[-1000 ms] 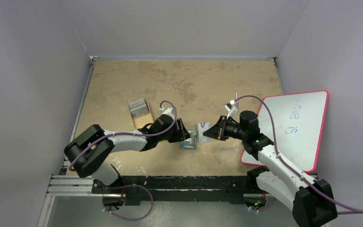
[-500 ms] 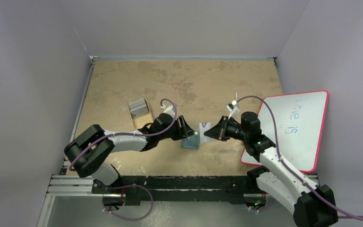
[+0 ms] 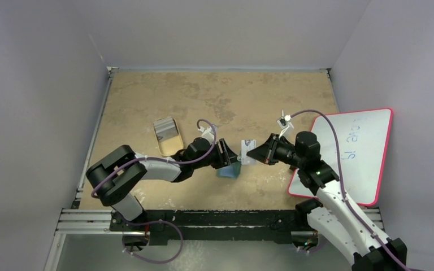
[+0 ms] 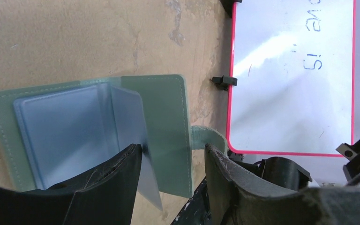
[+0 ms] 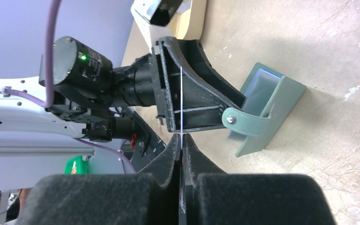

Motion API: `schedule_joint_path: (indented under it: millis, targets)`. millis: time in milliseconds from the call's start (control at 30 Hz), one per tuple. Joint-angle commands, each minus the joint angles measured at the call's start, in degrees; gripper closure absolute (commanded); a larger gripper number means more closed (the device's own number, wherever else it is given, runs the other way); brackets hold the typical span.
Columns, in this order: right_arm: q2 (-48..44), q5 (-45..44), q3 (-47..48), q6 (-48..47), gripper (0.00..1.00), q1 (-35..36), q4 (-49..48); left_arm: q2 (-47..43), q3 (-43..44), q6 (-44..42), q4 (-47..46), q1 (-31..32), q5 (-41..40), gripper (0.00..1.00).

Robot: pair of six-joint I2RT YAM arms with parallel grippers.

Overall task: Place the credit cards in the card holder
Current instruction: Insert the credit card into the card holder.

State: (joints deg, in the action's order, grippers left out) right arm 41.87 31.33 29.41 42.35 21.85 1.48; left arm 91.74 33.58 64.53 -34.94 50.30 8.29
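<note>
The card holder [image 3: 229,171] lies open on the table between the two grippers; the left wrist view shows its grey-green cover [image 4: 164,108] and bluish clear pockets. My left gripper [image 3: 228,153] hangs just over it with jaws apart [image 4: 173,149], one fingertip [image 4: 129,161] against a loose clear pocket leaf. My right gripper [image 3: 255,152] is shut on a pale credit card [image 3: 248,151], seen edge-on in the right wrist view [image 5: 182,103], and holds it just right of the wallet [image 5: 281,101]. More grey cards lie in the tan tray [image 3: 166,135].
A pink-edged whiteboard [image 3: 353,158] lies at the right edge of the table, partly under my right arm. The wallet's strap with a snap [image 5: 239,122] sticks out toward the right gripper. Grey walls enclose the table on three sides.
My left gripper has slid a little to the right, over the wallet. My right gripper has moved up and slightly away with the card, still gripping it.
</note>
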Motion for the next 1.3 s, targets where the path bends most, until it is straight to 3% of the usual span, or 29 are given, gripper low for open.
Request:
schedule_joint_path:
  millis: [0,767,967,1267]
  targets:
    - [-1.56,-0.59,2.19,-0.45,1.0,0.09,1.53,2.79,3.74,1.54,-5.65,1.16,1.33,0.49]
    - [-6.3,-0.58,-1.83,-1.09,1.0,0.13,4.25,13.14,19.32,-4.02,2.56,2.69,1.71,0.51]
    - [-4.34,-1.77,-3.97,-2.59,1.0,0.12,3.72,17.34,22.57,-5.44,3.94,2.69,2.42,0.6]
    - [3.31,-4.1,-6.89,-5.63,1.0,0.08,1.4,19.78,28.28,-8.14,9.28,2.69,2.2,0.61]
